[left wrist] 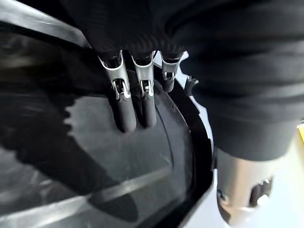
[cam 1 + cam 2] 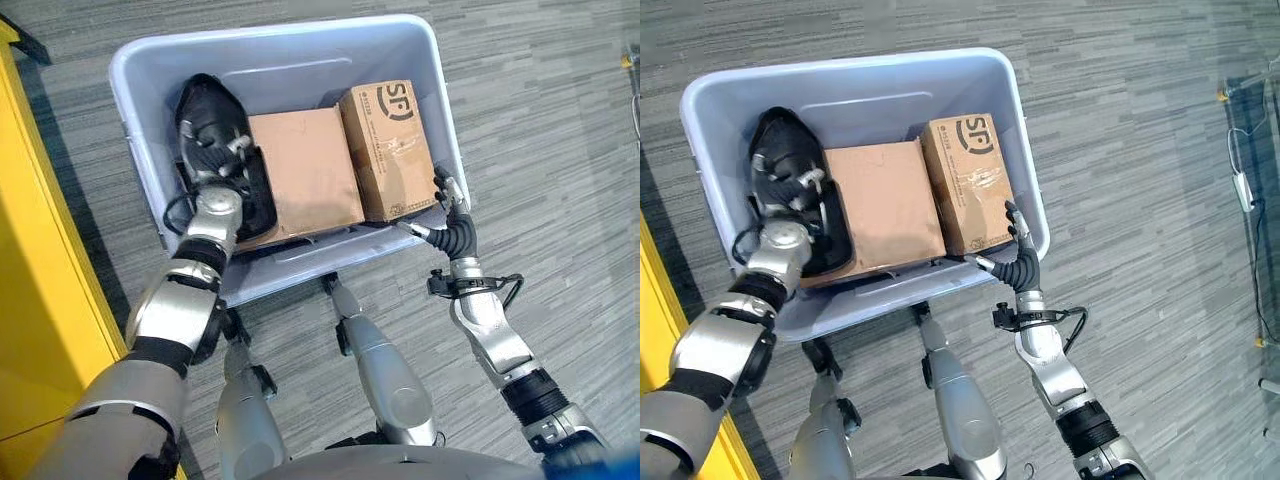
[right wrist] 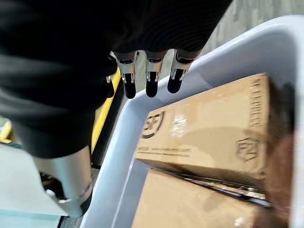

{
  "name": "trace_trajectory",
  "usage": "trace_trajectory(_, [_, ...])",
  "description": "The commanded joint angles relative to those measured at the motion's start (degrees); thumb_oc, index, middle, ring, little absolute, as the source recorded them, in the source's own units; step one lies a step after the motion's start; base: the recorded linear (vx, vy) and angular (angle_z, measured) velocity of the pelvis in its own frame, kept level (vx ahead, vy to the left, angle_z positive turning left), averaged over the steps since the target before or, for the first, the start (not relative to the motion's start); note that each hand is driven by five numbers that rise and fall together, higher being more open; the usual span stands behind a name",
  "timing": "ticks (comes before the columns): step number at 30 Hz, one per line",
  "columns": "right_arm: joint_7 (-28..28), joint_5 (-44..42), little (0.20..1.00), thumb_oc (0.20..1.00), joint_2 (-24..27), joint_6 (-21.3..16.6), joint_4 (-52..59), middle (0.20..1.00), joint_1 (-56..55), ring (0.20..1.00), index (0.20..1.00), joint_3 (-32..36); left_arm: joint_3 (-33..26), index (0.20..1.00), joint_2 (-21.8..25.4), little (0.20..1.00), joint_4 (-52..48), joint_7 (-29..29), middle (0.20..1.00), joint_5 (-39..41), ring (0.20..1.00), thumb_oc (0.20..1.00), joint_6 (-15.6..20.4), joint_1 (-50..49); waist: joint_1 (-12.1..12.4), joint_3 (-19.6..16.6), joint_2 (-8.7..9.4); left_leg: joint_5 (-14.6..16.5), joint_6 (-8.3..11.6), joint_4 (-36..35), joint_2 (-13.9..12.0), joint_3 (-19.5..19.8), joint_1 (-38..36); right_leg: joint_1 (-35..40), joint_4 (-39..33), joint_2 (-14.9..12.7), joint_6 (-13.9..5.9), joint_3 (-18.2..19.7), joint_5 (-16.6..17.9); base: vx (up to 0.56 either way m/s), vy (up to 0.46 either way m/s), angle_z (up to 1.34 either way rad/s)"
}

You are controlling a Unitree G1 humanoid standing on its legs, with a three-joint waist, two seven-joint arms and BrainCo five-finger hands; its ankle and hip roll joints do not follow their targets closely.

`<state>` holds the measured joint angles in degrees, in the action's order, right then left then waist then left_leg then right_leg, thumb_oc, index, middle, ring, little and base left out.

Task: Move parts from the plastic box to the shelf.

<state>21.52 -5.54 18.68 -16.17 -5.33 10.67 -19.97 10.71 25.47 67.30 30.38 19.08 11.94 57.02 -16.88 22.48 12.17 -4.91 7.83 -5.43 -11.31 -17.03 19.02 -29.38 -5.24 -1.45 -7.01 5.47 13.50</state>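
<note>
**Both hands at the plastic box, parts not out yet**

Pale plastic box (image 2: 140, 60) sits on the grey carpet floor (image 2: 560, 120); inside it are a plain cardboard box (image 2: 305, 165) lying flat, a printed cardboard box (image 2: 385, 150) just beside it on the robot's right, and a black plastic part (image 2: 255, 195) on the left; some of that part is hidden under the hand, but its rounded shape is clear. Left hand (image 2: 210, 125) is down inside the box, fingers (image 1: 124, 111) straight and relaxed, lying on the dark glossy part, not gripping. Right hand (image 2: 450, 205) hovers at the box's near right rim by the printed box, fingers (image 3: 151, 78) loose, holding nothing. Yellow structure (image 2: 40, 260) at the left is cut off by the frame.
</note>
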Motion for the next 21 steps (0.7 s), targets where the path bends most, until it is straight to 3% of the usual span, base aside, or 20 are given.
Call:
trace_trajectory(1, [-1.65, -3.08, 1.000, 1.000, 2.13, -4.71, 6.13, 1.000, 2.44, 1.000, 1.000, 3.41, 0.12, 1.000, 3.08, 1.000, 2.61, -1.71, 1.000, 0.85, 1.000, 1.000, -1.66, 2.90, -2.40, 2.47, -0.28, 2.37, 0.95, 0.43, -1.84, -2.03, -5.48, 4.47, 2.67, -4.22, -4.95, -1.45, -5.66, 0.02, 0.012, -0.11])
trace_trajectory(9, [-4.80, -4.74, 1.000, 1.000, 4.09, -5.59, 9.60, 1.000, 0.24, 1.000, 1.000, 3.46, 5.99, 1.000, 1.58, 1.000, 3.97, -4.49, 1.000, -9.32, 1.000, 1.000, -4.21, 3.51, -4.28, 1.59, -0.16, 2.91, 1.11, 0.43, -1.95, -3.34, -6.24, 3.88, 2.22, -3.83, -5.22, -0.28, -5.18, 0.01, 0.016, -0.08])
trace_trajectory(10, [-5.49, -4.82, 1.000, 1.000, 4.84, -5.68, 10.65, 1.000, -0.22, 1.000, 1.000, 3.61, 10.80, 1.000, -0.71, 1.000, 3.31, -5.58, 1.000, -16.53, 1.000, 1.000, -5.21, 2.78, -4.32, 1.77, -0.55, 2.98, 0.99, 0.43, -1.81, -3.40, -6.34, 3.75, 2.21, -3.93, -5.18, -0.18, -5.10, 0.00, 0.015, -0.08])
trace_trajectory(12, [-5.76, -4.88, 1.000, 1.000, 4.98, -5.68, 10.76, 1.000, -0.41, 1.000, 1.000, 3.72, 12.01, 1.000, -1.58, 1.000, 2.88, -5.54, 1.000, -18.46, 1.000, 1.000, -5.47, 2.55, -4.18, 1.91, -0.75, 2.96, 0.92, 0.43, -1.72, -3.28, -6.33, 3.81, 2.23, -3.95, -5.17, -0.20, -5.13, 0.00, 0.009, -0.02])
trace_trajectory(18, [-5.71, -4.39, 1.000, 1.000, 5.82, -5.50, 11.29, 1.000, -0.52, 1.000, 1.000, 5.36, 23.71, 1.000, -6.08, 1.000, -0.56, -9.90, 1.000, -34.24, 1.000, 1.000, -6.11, -0.59, -3.41, 2.75, -2.29, 3.08, 0.58, 0.43, -1.26, -2.75, -6.63, 4.22, 2.11, -4.29, -5.25, -0.41, -5.23, 0.00, 0.000, -0.03])
trace_trajectory(21, [-5.71, -4.14, 1.000, 1.000, 5.90, -5.32, 11.12, 1.000, -0.47, 1.000, 1.000, 5.80, 25.44, 1.000, -6.45, 1.000, -1.90, -10.26, 1.000, -36.14, 1.000, 1.000, -5.53, -1.28, -2.99, 2.98, -2.67, 3.18, 0.53, 0.43, -1.08, -2.70, -6.81, 4.45, 2.07, -4.39, -5.31, -0.43, -5.26, 0.00, 0.000, 0.00])
